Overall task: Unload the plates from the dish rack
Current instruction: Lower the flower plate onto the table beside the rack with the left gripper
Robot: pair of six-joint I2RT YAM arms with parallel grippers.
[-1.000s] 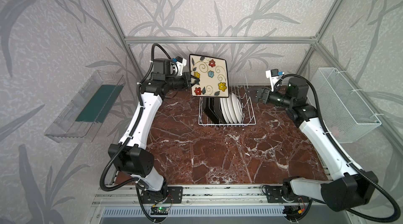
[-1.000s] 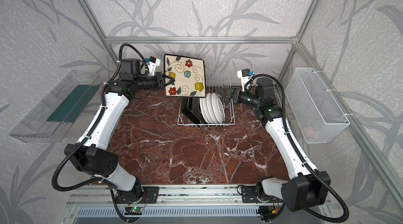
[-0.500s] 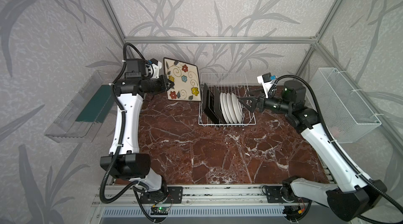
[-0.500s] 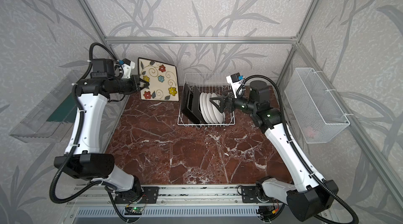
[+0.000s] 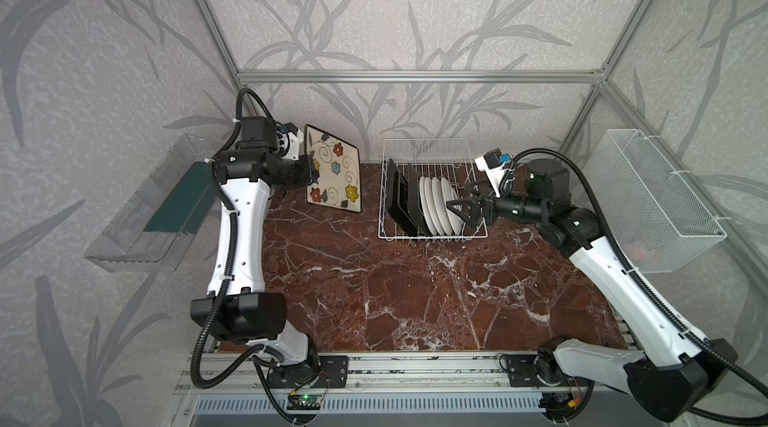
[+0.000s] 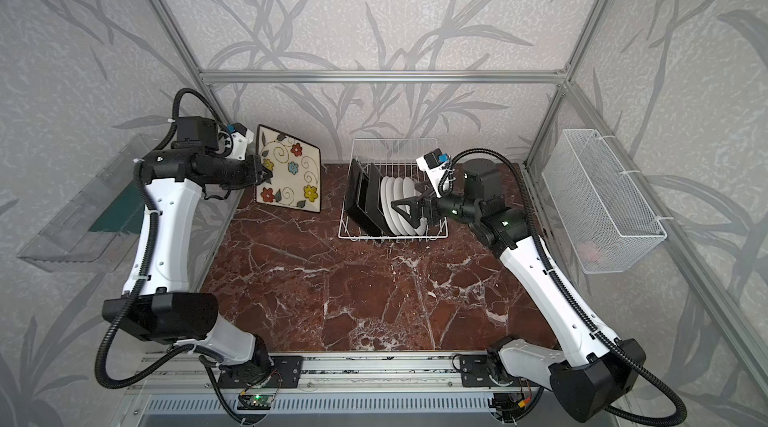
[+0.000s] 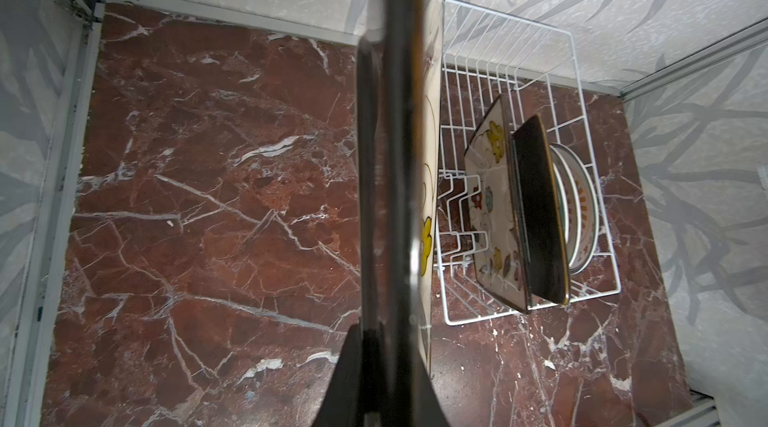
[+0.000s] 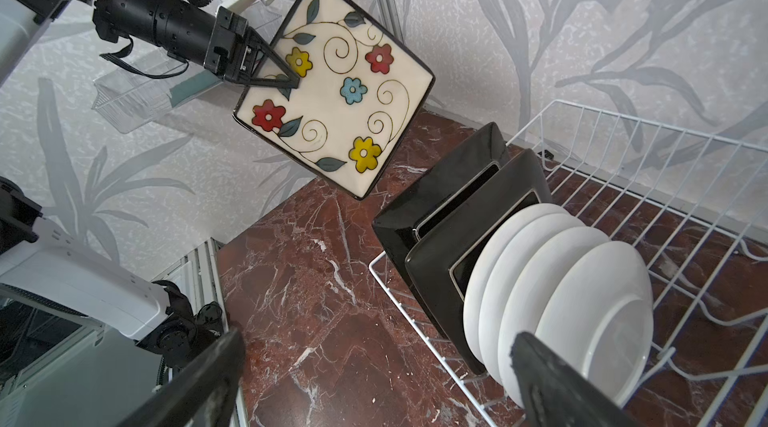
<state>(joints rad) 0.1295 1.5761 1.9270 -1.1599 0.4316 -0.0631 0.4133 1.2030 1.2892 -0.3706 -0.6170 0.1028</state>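
In both top views we see the left gripper (image 5: 312, 173) clamped on one edge of a square flowered plate (image 5: 337, 175). The plate hangs upright and slightly tilted over the back left corner of the bench (image 5: 415, 300), clear of the marble. The dish rack (image 5: 432, 234) stands at the bench's back edge, a little right of its middle. In it two dark square plates (image 5: 400, 196) lean at the left end, with four round white plates (image 5: 436, 204) on edge just beside them. The right gripper (image 6: 405, 213) reaches in at the rack's right end with its jaws spread wide, level with the last white plate; we cannot tell whether it touches. A clear tray (image 5: 145, 213) hangs on the left wall and a mesh basket (image 6: 602, 200) on the right wall.

In the left wrist view the flowered plate (image 7: 399, 155) runs edge-on through the middle, pinched between the fingers (image 7: 345, 383). Past it the dish rack (image 7: 575, 84) holds the square plates (image 7: 540, 213), the nearer one showing a cream flowered face. The white plates (image 7: 584, 204) show printed centres.

In the right wrist view the right gripper (image 8: 378, 342) stands open with nothing held, and one of its fingers (image 8: 552, 383) overlaps the nearest of the white plates (image 8: 582, 288). The square plates (image 8: 440, 204) show black backs. Beyond them the left gripper (image 8: 286, 76) grips the flowered plate (image 8: 353, 105) by its edge.
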